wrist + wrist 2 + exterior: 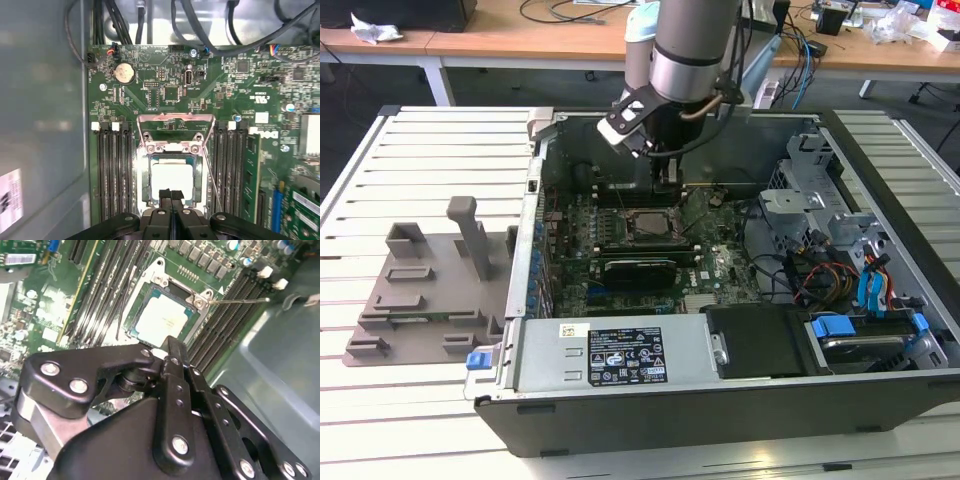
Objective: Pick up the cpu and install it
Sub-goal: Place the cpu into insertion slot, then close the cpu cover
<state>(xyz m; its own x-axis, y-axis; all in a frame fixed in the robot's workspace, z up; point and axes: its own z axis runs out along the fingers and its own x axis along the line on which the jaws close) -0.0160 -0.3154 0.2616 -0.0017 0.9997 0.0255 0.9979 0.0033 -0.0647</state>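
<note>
The cpu (171, 175), a pale silvery square, lies flat in the motherboard socket with the hinged metal frame (176, 131) swung open behind it. In the second wrist view the cpu (162, 315) sits in the socket just past the fingertips. My gripper (170, 196) hangs right over the chip's near edge, its two black fingers pressed together with nothing visible between them. In the exterior view the gripper (668, 178) reaches down into the open computer case, just above the cpu (645, 222) in the socket.
Memory slots (114, 170) flank the socket on both sides, and a thin socket lever (240, 301) stands out beside it. A grey fixture tray (430, 290) lies on the slatted table at the exterior view's left. The power supply (620, 355), drive cage (820, 200) and cables crowd the case.
</note>
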